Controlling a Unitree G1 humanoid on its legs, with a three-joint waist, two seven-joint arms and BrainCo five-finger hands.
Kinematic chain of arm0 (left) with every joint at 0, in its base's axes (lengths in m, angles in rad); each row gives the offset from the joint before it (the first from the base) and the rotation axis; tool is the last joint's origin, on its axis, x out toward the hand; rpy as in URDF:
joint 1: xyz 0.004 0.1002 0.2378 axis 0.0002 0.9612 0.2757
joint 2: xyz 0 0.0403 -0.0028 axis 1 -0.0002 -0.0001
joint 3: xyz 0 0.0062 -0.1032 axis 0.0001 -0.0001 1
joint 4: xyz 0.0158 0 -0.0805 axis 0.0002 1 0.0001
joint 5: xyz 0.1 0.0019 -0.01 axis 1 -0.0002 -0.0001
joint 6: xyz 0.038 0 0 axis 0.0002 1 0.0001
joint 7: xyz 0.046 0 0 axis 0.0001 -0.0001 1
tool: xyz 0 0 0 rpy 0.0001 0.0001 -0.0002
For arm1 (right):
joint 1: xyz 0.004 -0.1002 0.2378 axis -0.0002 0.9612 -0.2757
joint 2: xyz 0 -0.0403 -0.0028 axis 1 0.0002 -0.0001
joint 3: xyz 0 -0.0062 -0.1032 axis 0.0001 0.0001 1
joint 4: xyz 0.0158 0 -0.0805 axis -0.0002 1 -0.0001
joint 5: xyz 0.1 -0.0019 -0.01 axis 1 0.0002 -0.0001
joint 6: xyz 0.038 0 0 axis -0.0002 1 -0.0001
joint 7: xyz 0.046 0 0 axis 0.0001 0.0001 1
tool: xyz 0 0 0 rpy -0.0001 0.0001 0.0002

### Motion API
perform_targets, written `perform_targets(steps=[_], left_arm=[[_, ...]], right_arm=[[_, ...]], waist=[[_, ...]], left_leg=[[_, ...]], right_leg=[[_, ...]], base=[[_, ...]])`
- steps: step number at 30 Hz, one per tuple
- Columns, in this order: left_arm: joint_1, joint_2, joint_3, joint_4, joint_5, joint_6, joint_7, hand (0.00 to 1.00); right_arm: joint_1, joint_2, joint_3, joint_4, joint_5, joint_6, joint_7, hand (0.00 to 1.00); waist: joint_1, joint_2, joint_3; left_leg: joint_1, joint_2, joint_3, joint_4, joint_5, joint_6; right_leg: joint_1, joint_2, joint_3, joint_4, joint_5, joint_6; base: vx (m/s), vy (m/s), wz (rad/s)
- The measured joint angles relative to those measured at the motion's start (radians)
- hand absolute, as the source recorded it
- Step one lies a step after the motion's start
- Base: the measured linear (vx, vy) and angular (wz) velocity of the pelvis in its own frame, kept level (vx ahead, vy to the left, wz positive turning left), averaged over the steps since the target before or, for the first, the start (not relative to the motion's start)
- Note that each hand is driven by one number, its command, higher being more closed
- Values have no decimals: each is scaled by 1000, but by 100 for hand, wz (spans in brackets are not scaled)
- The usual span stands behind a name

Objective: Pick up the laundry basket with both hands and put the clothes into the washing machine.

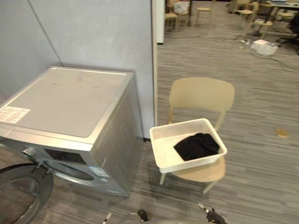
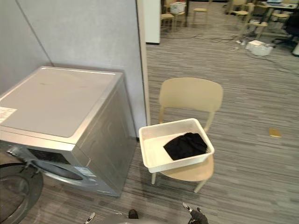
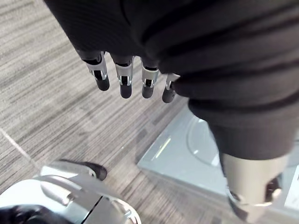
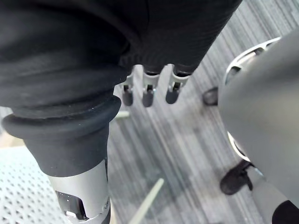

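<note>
Silver fingers hang straight & apart on both sides: left robot hand (image 3: 124, 79) and right robot hand (image 4: 148, 91) are slack and empty, low at the bottom edge of the head views. The white laundry basket (image 1: 196, 163) sits centre frame on a beige chair (image 1: 201, 95), black clothes (image 1: 196, 146) heaped toward its right end.

Risks, imo: the basket overhangs the seat & the load's off-centre, so an uneven two-sided grip could tip it and spill. The washing machine (image 1: 70, 102) at left has its door (image 1: 21, 196) swung open lower left, easy to clip w/ the basket.

The floor (image 1: 261, 140) is grey striped carpet. Grey partition (image 1: 93, 32) behind, spare chairs (image 1: 171, 16) & boxes (image 1: 264, 46) upper right.
</note>
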State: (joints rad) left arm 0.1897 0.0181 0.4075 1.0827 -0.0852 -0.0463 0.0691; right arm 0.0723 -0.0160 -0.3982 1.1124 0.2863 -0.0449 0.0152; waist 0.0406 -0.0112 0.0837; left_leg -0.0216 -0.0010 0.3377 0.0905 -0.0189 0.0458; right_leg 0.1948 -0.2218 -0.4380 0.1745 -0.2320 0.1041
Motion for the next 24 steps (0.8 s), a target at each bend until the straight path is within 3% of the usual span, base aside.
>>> perform_targets(steps=[2,3,4,5,6,8,11,13,14,15,16,18,21,24], left_arm=[[-12,8,-23,23,1,-1,1,0],[-16,27,-72,27,11,-2,0,0],[-21,55,-118,26,18,-2,0,0],[-28,67,-137,26,18,-1,0,0],[-56,89,-176,25,18,-1,0,0],[-104,120,-252,21,17,-4,1,0],[-160,100,-350,-1,16,-11,1,0],[-172,72,-378,-14,16,-25,-2,0],[-178,71,-399,-13,17,-36,-3,0],[-176,72,-401,-9,18,-38,-4,0],[-172,67,-398,-8,18,-40,-4,0],[-170,62,-358,15,15,-52,-8,0],[-164,33,-233,58,-4,-43,-20,0],[-118,37,-162,59,-8,-35,-25,0]], right_arm=[[15,-11,26,-10,-1,-3,4,0],[23,-12,44,-32,-8,-11,8,0],[39,-9,60,-45,-16,-18,9,0],[44,-8,64,-46,-22,-18,10,0],[50,-6,62,-38,-21,-18,9,0],[73,-4,40,-27,-14,-18,9,0],[91,-3,-41,9,-10,-15,6,0],[102,17,-89,13,-9,-13,6,0],[115,42,-122,24,-2,-9,7,0],[122,49,-128,34,3,-6,8,0],[125,51,-140,46,16,-1,9,0],[134,55,-146,49,43,8,9,0],[134,20,-163,39,65,10,9,0],[129,-8,-161,0,67,8,9,0]], waist=[[-7,5,1],[-20,0,0],[-29,-23,1],[-30,-25,3],[-32,-37,9],[-31,-60,15],[-52,-48,22],[-61,-51,21],[-63,-83,17],[-64,-98,14],[-63,-97,9],[-56,-94,-6],[-65,-39,-2],[-57,-31,-19]], left_leg=[[49,-36,-22,-61,-3,4],[76,-42,-37,-71,-2,3],[101,-47,-55,-74,-4,4],[110,-47,-69,-73,-7,8],[129,-41,-96,-68,-9,17],[140,-20,-138,-57,-4,10],[139,16,-207,-52,0,-3],[133,42,-231,-49,-2,-36],[119,51,-250,-56,-13,-77],[120,50,-252,-69,-20,-91],[125,60,-255,-85,-14,-102],[137,106,-225,-130,23,-157],[177,171,-214,-150,49,-185],[195,199,-189,-151,48,-187]], right_leg=[[-39,-56,16,194,-15,-6],[-105,-94,53,386,2,-25],[-172,-120,103,550,51,-46],[-201,-126,131,615,85,-49],[-241,-132,177,716,83,-32],[-276,-157,149,762,27,0],[-287,-206,109,621,20,-8],[-272,-166,194,412,55,-7],[-252,-125,309,219,205,18],[-246,-118,329,198,221,49],[-234,-106,339,178,200,75],[-199,-56,323,63,114,80],[-178,18,302,63,113,58],[-156,48,305,42,111,48]], base=[[194,80,43],[179,65,55],[202,48,54],[319,-30,55],[283,-65,58],[260,-111,72],[152,-148,64],[69,-283,50],[0,-377,26],[-18,-425,25],[16,-376,9],[38,-412,-24],[54,-242,-13],[31,-119,-8]])
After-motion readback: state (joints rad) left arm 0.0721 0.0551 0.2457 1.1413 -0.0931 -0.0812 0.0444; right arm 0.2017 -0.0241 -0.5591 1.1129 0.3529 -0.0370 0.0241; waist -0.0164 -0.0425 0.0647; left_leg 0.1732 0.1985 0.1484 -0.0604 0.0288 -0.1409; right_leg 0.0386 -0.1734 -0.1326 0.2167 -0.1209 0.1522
